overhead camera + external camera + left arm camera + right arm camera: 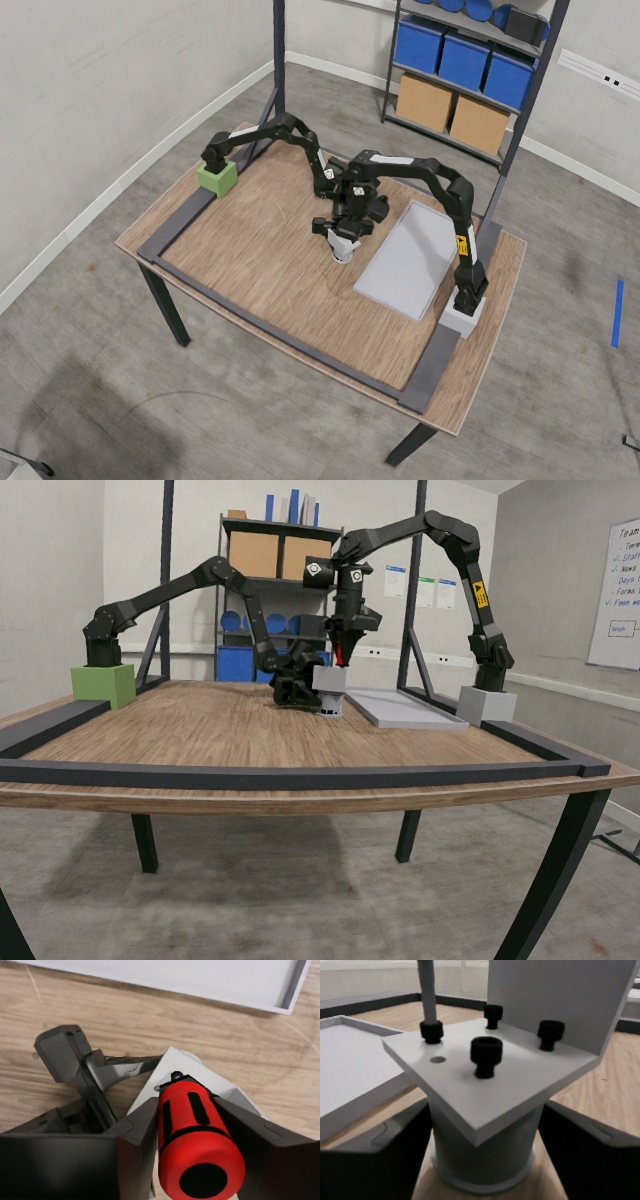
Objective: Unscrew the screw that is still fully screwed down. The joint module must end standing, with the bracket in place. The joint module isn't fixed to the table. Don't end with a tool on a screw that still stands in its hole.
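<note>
The joint module point(342, 256) point(330, 704) point(484, 1162) stands upright on the table. The bracket point(329, 678) point(170, 1062) point(515, 1065) sits on its top. My left gripper point(340, 654) point(184, 1104) is shut on the red screwdriver point(200, 1132) above the bracket. The driver's shaft point(427, 992) leans slightly and ends on the left screw point(431, 1032), whose head is low over the plate. The front screw point(486, 1054), right screw point(550, 1034) and back screw point(493, 1015) stand proud. An open hole point(438, 1059) shows near the left screw. My right gripper point(484, 1103) is shut on the joint module, below the bracket.
The grey tray point(408, 258) point(408, 707) point(200, 977) point(350, 1070) lies close beside the module. The two arms crowd together behind and above it. The dark frame rail point(273, 330) point(310, 777) runs along the table's near edge.
</note>
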Available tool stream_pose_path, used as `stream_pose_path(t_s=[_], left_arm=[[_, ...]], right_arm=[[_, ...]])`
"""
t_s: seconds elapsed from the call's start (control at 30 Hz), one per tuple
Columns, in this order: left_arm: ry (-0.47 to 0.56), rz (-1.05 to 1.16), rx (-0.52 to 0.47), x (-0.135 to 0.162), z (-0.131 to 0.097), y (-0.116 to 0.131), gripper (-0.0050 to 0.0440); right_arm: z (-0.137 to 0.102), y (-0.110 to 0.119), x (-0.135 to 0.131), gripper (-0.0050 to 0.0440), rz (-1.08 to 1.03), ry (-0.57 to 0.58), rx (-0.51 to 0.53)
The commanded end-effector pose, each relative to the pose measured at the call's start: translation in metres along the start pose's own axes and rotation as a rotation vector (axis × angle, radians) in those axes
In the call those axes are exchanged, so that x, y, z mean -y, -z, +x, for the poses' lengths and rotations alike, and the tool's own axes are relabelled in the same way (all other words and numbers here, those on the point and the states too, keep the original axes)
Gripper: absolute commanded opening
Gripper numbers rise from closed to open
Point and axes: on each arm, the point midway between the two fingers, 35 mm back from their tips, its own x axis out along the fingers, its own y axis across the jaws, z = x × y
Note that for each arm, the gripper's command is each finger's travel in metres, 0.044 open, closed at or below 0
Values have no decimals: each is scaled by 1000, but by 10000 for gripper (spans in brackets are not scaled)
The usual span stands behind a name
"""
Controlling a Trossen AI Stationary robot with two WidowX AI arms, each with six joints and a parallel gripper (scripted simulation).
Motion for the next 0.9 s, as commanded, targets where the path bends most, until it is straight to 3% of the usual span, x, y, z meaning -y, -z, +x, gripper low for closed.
stream_pose_path(t_s=[0.0, 0.67, 0.87], left_arm=[[-10, 3, -31, -1, -9, 4, 130], [-10, 3, -31, -1, -9, 4, 130], [-15, -264, -30, -1, -10, 1, 130]], right_arm=[[2, -15, -5, 245, 35, 0, 12], [2, -15, -5, 245, 35, 0, 12], [2, -15, -5, 245, 35, 0, 12]])
